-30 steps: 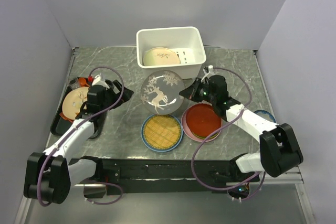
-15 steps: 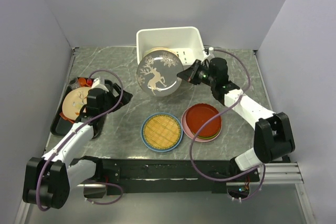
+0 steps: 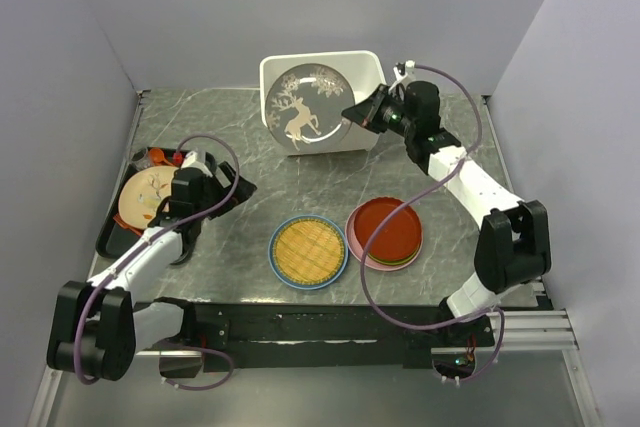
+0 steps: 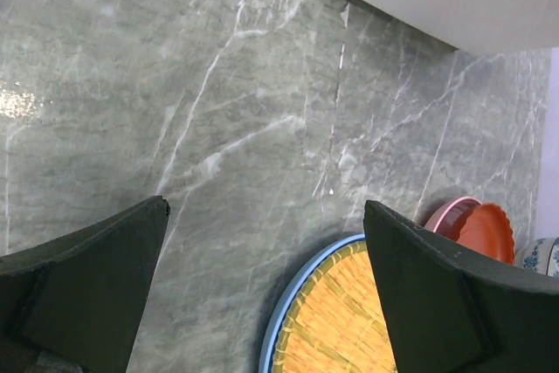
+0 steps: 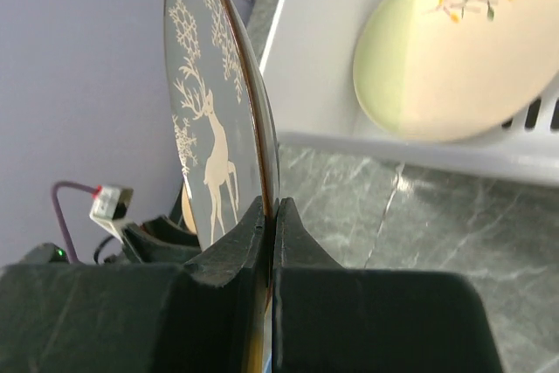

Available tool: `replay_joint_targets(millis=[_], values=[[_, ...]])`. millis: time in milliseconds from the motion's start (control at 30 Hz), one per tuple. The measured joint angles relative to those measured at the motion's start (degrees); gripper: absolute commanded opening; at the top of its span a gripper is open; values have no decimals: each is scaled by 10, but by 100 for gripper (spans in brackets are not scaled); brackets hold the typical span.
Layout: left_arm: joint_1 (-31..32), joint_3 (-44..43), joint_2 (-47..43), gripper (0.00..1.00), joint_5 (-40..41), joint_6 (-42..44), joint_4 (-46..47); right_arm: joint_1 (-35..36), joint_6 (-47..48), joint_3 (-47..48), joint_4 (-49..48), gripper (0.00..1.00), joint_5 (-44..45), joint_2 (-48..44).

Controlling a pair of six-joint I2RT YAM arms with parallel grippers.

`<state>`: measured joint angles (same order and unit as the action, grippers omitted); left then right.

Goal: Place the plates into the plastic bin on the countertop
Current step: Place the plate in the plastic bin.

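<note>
The grey plate (image 3: pixel 306 109) is clamped at its rim by the right gripper (image 5: pixel 271 214) and held tilted, deer face up. Just beyond its fingers are the plastic bin (image 3: pixel 372 75) and the cream plate (image 5: pixel 454 50) inside. The left gripper (image 4: pixel 265 207) is spread wide, empty, over the countertop (image 4: pixel 218 85), the yellow woven disc (image 4: pixel 336 325) beside one finger.

Right gripper (image 3: pixel 352 113) pinching the rim of the grey deer plate (image 3: pixel 306 110), plate tilted over the plastic bin (image 3: pixel 372 67), upper centre. Yellow woven disc (image 3: pixel 307 250) and red plate (image 3: pixel 386 227) lower centre on countertop (image 3: pixel 230 117). Left gripper (image 3: pixel 236 193) centre-left, beside black tray (image 3: pixel 108 239).
</note>
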<state>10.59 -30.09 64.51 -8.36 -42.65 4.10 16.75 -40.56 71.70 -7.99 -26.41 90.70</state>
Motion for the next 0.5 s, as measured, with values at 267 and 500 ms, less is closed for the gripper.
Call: replay_joint_targets(millis=[267,500], values=[[0,0,-2,99,-9,0,6,-9,2,97,24,0,4,72],[0,0,-30,99,-8,2,0,-13,2,173,45,0,6,127]])
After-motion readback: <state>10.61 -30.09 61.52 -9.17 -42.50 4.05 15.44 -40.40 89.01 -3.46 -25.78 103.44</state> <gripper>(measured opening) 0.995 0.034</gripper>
